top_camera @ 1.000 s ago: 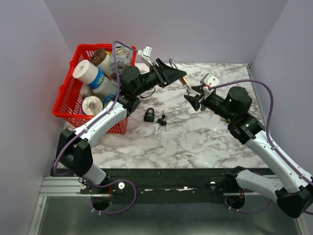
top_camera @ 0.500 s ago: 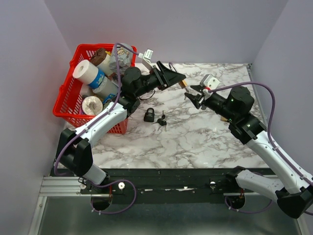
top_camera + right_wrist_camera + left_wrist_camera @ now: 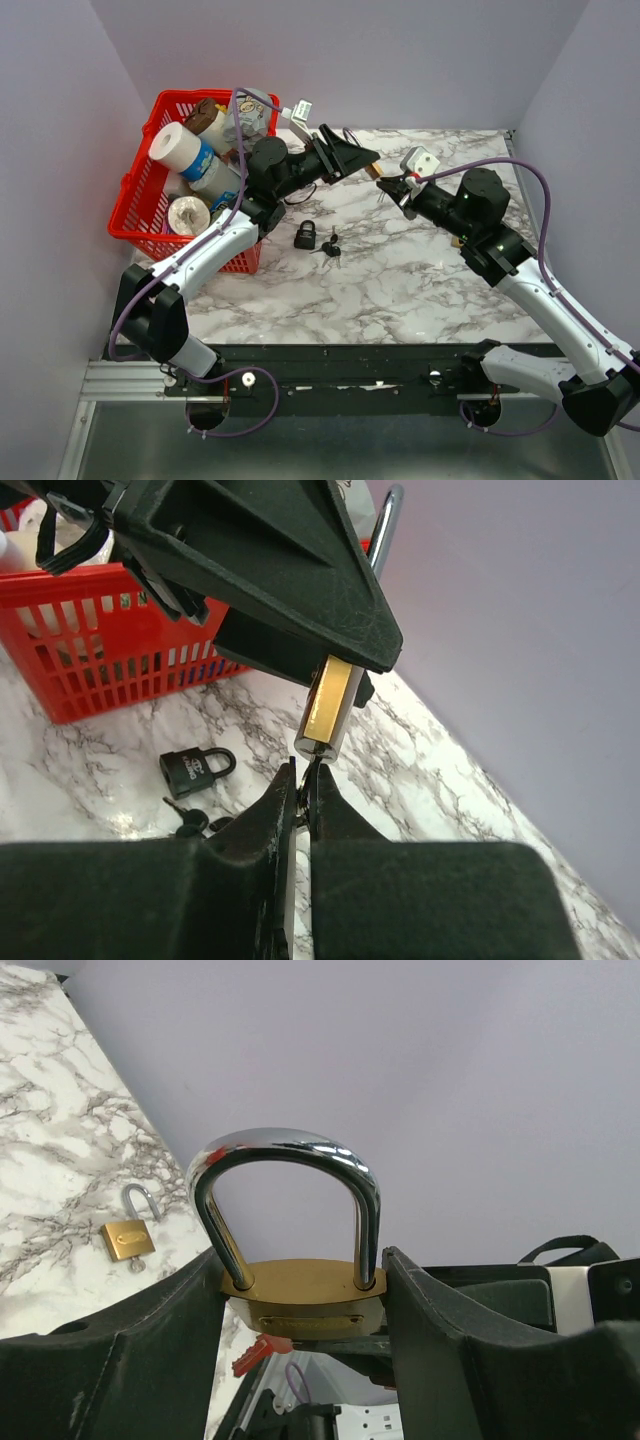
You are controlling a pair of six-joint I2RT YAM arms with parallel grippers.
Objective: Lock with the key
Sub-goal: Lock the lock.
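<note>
My left gripper [image 3: 362, 158] is shut on a brass padlock [image 3: 300, 1298] with a chrome shackle [image 3: 285, 1150] and holds it in the air above the marble table. In the left wrist view both shackle legs meet the body. My right gripper [image 3: 303, 777] is shut on a small key [image 3: 309, 769], whose tip sits at the bottom end of the padlock [image 3: 328, 708]. In the top view the right gripper [image 3: 388, 181] meets the left gripper's tips just right of the red basket. Most of the key is hidden between my fingers.
A red basket [image 3: 130, 205] full of rolls and bottles stands at the left. A black padlock [image 3: 305, 236] and loose keys [image 3: 331, 247] lie on the marble table [image 3: 400, 280]. A small open brass padlock [image 3: 129, 1237] lies further off.
My right gripper has closed on the key at the padlock's bottom end. My left gripper tilted slightly and has since held still.
</note>
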